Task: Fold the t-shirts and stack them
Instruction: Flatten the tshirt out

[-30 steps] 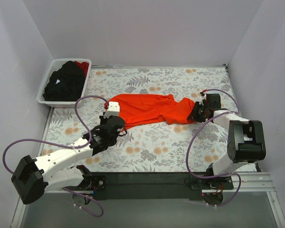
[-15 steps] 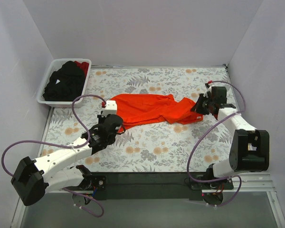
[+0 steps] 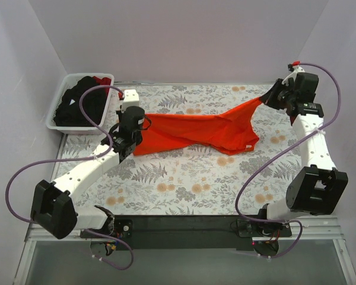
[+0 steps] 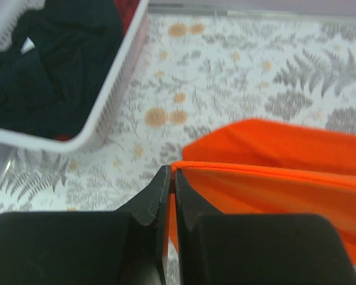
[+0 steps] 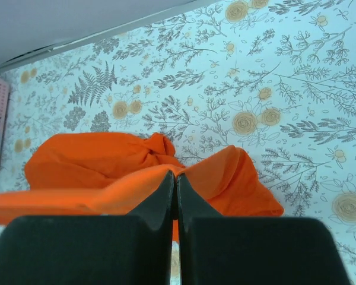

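Observation:
The bright orange t-shirt [image 3: 196,130] hangs stretched between my two grippers above the floral table, its lower part sagging onto the cloth. My left gripper [image 3: 132,132] is shut on its left edge, seen as an orange hem [image 4: 267,172] pinched at the fingertips. My right gripper [image 3: 275,95] is raised at the far right and shut on the shirt's right end [image 5: 124,184]. Black t-shirts [image 3: 77,104] and a dark red one [image 3: 102,82] lie in the white basket [image 3: 58,126].
The basket stands at the far left corner, close to my left gripper; it also shows in the left wrist view [image 4: 115,83]. Grey walls enclose the table on three sides. A black rail [image 3: 184,224] runs along the near edge.
Both grippers rose and moved toward the back, the right one far up to the back right corner. The orange shirt went from lying bunched on the table to stretched between them.

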